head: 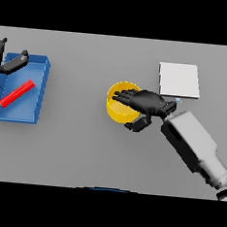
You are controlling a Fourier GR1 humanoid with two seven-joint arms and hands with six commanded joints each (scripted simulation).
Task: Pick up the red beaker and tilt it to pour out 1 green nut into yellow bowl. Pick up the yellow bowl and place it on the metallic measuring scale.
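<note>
Yellow bowl [120, 106] upright near the middle of the grey table [73, 146], taken here as the landmark. Right hand [148, 103] over the bowl's right side, fingers stretched across the rim, thumb curled down just outside the wall: closing round the rim but seemingly not yet gripping it. Cannot tell whether a green nut lies inside. Scale [179, 80], a pale square plate, up and right of the bowl, near but not touching. Far left of the bowl, a blue tray [39, 99] with a long red object [17, 93] lying slantwise inside it, presumably the beaker, tipped over rather than standing. Left hand [10, 63] at the tray's upper left corner, fingers loose, holding nothing.

Step in hand, judging by this: picking up the bowl. Next: pinch firmly on the rim, lift level, carry up and right, set down squarely on the scale.
</note>
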